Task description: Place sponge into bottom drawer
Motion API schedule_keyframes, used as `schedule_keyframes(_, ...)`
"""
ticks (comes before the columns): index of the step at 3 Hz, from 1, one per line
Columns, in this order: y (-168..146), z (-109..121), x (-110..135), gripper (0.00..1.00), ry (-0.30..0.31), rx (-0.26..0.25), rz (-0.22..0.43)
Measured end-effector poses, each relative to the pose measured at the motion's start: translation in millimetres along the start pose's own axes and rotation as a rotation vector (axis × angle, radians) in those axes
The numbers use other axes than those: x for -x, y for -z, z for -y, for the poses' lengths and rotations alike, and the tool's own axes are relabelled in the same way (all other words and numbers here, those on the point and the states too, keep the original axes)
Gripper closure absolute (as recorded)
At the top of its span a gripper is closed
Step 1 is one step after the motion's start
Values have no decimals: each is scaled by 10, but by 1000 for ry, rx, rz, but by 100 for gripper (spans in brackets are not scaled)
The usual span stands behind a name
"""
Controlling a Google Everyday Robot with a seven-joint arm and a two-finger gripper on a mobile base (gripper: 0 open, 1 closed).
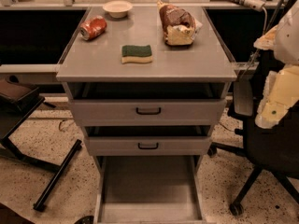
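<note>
The sponge (137, 53), dark green on top with pale yellow foam below, lies flat near the middle of the grey cabinet top (187, 62). The bottom drawer (148, 190) is pulled out toward me, and its flat grey floor is bare. My gripper is partly in view. Only pale white and yellow parts of it show at the right edge, level with the cabinet top and to the right of it.
On the cabinet top are a red can on its side (93, 27), a white bowl (117, 8) and a bread loaf in plastic (176, 23). Two shallower drawers with black handles (148, 110) stand slightly open. A black office chair (266, 148) is at the right, a black stand (56, 176) at the left.
</note>
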State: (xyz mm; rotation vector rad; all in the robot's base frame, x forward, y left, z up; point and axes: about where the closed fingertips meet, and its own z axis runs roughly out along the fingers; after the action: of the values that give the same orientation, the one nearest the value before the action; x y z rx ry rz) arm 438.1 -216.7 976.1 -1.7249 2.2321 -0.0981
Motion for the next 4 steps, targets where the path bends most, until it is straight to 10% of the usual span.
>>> schedule_keyframes(2,-179,80,100,0,36,15,24)
schedule_keyframes(4,-689,646,1147,0,206,0,173)
